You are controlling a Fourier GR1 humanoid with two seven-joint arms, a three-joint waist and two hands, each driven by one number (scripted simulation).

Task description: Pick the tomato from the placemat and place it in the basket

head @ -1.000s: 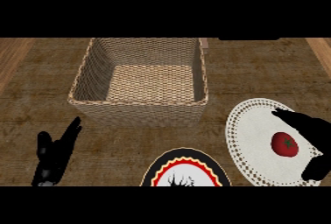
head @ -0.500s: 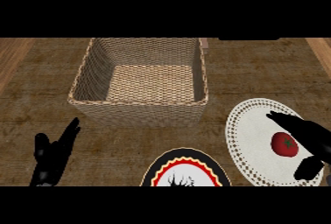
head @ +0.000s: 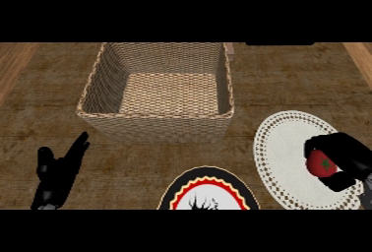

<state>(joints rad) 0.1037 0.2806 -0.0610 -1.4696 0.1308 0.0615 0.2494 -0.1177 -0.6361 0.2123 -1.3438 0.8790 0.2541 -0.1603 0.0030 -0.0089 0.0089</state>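
A red tomato [head: 323,164] with a green stem sits on the white lacy round placemat [head: 285,157] at the lower right. My right hand [head: 347,155] is curled round the tomato, fingers over its top and thumb below it. The woven basket [head: 158,114] stands at the upper middle, nothing showing inside it. At the lower left, well apart from everything, my left hand [head: 59,172] stays open with its fingers pointing up.
A round plate [head: 209,192] with a black rim, red and yellow rings and a dark pattern lies at the bottom middle, between the hands. The counter top is brown with lighter wooden strips at both side edges.
My right hand has stayed over the placemat, and its fingers have curled round the tomato. The left hand has not moved.
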